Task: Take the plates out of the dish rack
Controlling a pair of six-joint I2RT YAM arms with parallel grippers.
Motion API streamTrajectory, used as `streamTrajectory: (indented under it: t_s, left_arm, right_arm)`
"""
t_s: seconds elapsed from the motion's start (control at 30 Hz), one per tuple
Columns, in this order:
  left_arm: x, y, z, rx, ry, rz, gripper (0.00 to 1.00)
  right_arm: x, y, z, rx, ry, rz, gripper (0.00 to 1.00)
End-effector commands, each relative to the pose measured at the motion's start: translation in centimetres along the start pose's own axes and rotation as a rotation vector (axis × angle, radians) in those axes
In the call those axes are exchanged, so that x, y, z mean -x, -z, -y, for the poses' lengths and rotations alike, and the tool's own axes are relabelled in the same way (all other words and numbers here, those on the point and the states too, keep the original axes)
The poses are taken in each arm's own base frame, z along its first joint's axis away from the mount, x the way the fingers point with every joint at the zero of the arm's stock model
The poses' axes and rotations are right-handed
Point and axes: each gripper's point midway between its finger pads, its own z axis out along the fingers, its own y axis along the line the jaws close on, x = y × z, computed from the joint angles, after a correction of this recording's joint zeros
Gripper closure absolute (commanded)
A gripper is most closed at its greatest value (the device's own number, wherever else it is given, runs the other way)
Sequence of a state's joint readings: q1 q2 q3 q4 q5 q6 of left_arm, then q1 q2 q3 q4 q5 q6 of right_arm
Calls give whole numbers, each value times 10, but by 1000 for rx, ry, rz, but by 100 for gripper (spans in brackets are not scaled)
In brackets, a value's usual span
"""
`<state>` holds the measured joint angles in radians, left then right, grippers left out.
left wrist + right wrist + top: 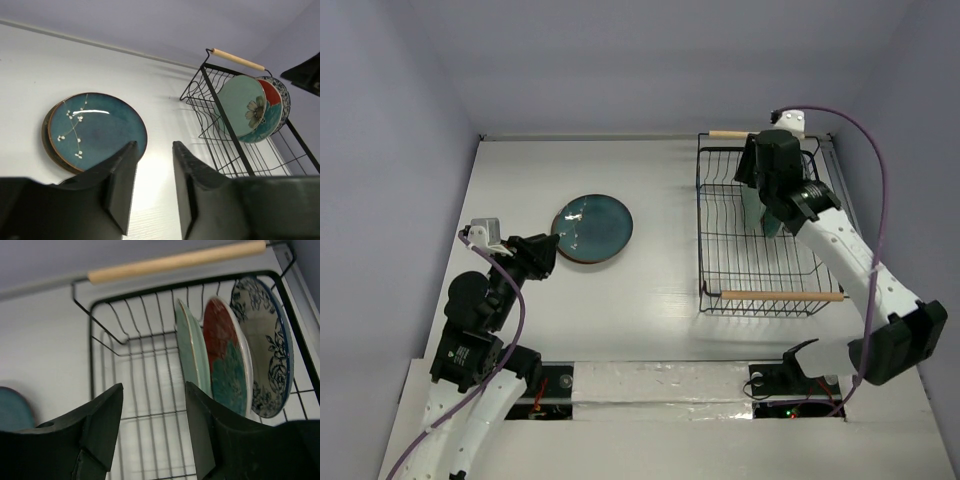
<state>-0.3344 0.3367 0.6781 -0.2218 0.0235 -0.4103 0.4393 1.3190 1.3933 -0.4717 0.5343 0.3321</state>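
Where the white bench [650, 300] reaches its right side, the black wire dish rack [700, 230] sits with a wooden handle [780, 296] at each end. Three plates stand upright in its far end, close together: a pale green plate [192, 347], a red plate [225, 355] with a teal flower, and a white plate [265, 345] with blue floral pattern. Left of the rack and well apart from it, a glossy teal plate [95, 127] lies flat on the bench, the rim of a second plate [46, 142] showing under its left edge. The right gripper [152, 390] hangs over the rack beside the green plate, jaws apart and empty. The left gripper [154, 150] hovers at the teal plate's near edge, likewise spread on nothing
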Motion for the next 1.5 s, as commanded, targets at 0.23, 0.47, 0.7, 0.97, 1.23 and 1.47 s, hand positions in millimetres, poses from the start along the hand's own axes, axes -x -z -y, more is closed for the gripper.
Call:
streamTrajectory:
  t_s: [0.23, 0.47, 0.7, 0.97, 1.23, 1.47]
  left_arm:
    - [5, -3, 6, -29, 3, 16, 60]
    - [4, -3, 9, -39, 1, 13, 59]
    - [4, -3, 8, -36, 0, 14, 59]
    - [4, -1, 11, -49, 3, 15, 59]
    - [4, -1, 11, -50, 4, 14, 58]
    - [3, -2, 10, -46, 6, 11, 58]
  right_arm:
    - [-65, -56, 66, -266, 241, -230, 42]
    - [-86, -85, 79, -370, 278, -281, 51]
    - [-72, -81, 83, -399, 293, -256, 82]
    - [-22, -44, 90, -413, 280, -152, 100]
    - [42, 13, 80, -345, 168, 16, 100]
    - [84, 68, -24, 134, -26, 175, 100]
